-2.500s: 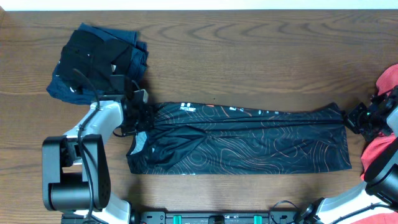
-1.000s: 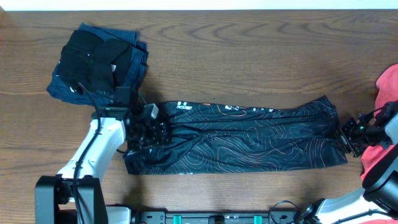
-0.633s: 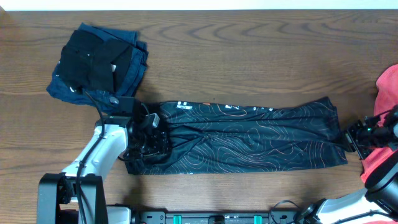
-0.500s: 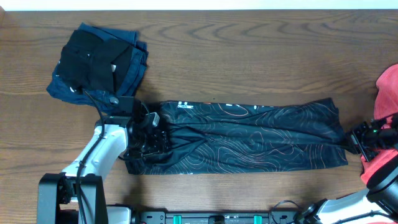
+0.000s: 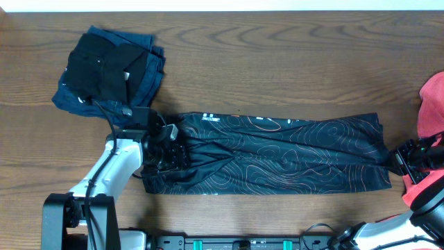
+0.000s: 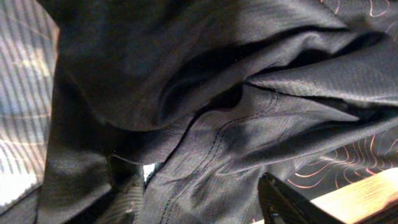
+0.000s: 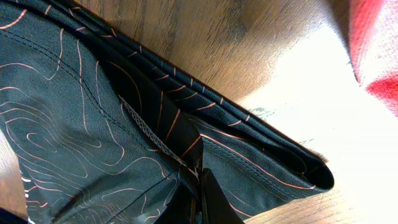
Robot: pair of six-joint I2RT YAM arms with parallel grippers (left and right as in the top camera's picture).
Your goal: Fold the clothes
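The black shirt [image 5: 277, 153] is spread on the worktop [image 5: 277, 62], its long axis running left to right. Its right end is pinched by the closed right fingers [image 5: 398, 158], held low. The left fingers [image 5: 172, 149] are sunk in its bunched left end; their grip cannot be told. Open wood is seen beyond the shirt, with a navy pile [image 5: 111, 66] past its left end and a coral-red garment [image 5: 431, 104] past its right.

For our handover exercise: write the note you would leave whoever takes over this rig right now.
Right gripper: shut on the right edge of the black shirt.
Left gripper: at the shirt's bunched left end, grip unclear.
Shirt lies stretched as a long band between them.
Done: dark folded pile, far left.
Left: fold the band shorter; red garment waits at the right edge.
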